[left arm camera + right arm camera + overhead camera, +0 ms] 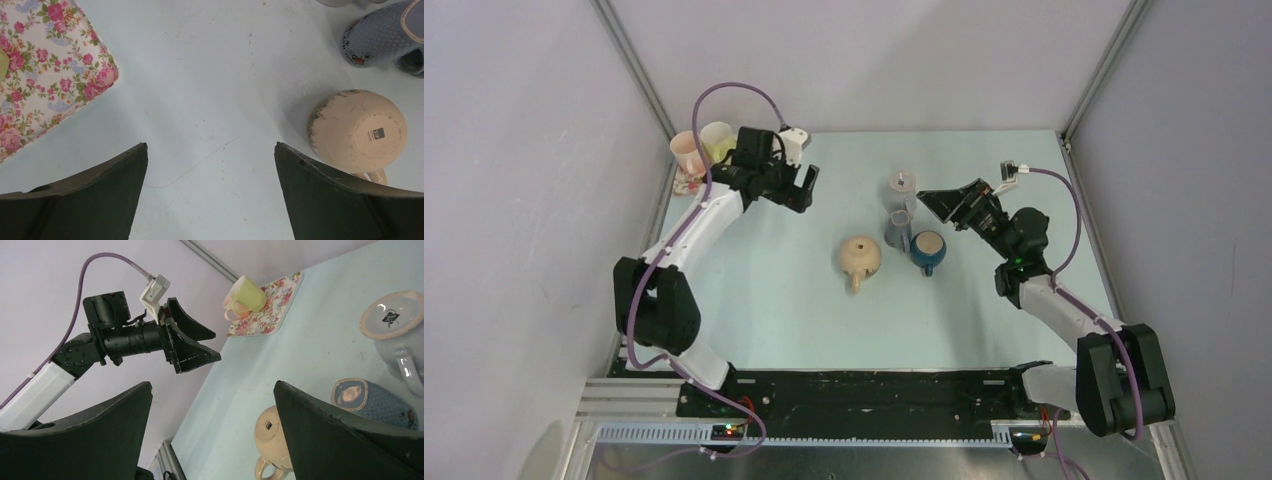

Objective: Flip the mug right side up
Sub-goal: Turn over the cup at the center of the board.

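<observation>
Sitting rim-down near the middle of the tabletop point(774, 300), the beige mug point(861, 257) shows its flat base to the ceiling, so its long axis is vertical; its handle point(856, 284) points toward the near edge. The left hand point(805, 190) hangs farther back and to the left, jaws spread wide and holding nothing; in its wrist view the mug lies ahead and to the right, just past the right finger point(340, 195). The right hand point(933, 208), also wide and empty, is about as far away on the other side; the dotted blue mug point(900, 226) and the dark blue mug point(927, 250) stand between it and the beige one. I judge that the left arm has the freer path. A grey mug point(903, 184) at the back is also base-up, so which mug is meant remains a judgement. The beige base carries a small dark label point(378, 134) reading "S.P"; anything below is too small to read. The grey mug's base mark is illegible.
</observation>
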Robot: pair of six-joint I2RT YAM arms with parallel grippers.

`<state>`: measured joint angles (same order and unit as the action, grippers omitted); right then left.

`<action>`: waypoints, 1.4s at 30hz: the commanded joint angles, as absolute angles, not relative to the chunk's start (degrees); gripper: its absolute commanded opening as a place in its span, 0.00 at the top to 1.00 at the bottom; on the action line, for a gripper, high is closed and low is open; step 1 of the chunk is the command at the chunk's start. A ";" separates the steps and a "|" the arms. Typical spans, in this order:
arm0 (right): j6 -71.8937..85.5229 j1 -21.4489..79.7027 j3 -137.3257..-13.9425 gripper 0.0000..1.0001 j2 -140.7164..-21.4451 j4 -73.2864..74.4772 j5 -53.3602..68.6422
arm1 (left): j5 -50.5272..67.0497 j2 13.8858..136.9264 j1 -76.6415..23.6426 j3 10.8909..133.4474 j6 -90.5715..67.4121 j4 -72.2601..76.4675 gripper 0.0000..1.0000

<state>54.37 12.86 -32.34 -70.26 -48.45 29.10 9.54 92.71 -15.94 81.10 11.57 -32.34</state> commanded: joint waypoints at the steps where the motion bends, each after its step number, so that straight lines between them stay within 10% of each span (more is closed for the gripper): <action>1: 54.52 11.81 -33.75 0.03 -67.87 -49.51 28.47 | 11.44 93.03 -15.92 81.00 11.29 -31.27 0.00; 10: 55.11 9.94 -33.75 0.03 -66.41 -48.48 28.30 | 12.20 92.59 -15.97 81.29 11.91 -31.28 0.21; 28: 54.29 11.18 -33.75 0.04 -68.30 -47.01 27.65 | 11.53 92.86 -16.10 82.73 11.73 -31.29 0.14; 42: 53.87 11.28 -33.71 0.04 -68.14 -46.94 27.40 | 11.32 92.69 -16.79 82.61 11.74 -31.28 0.33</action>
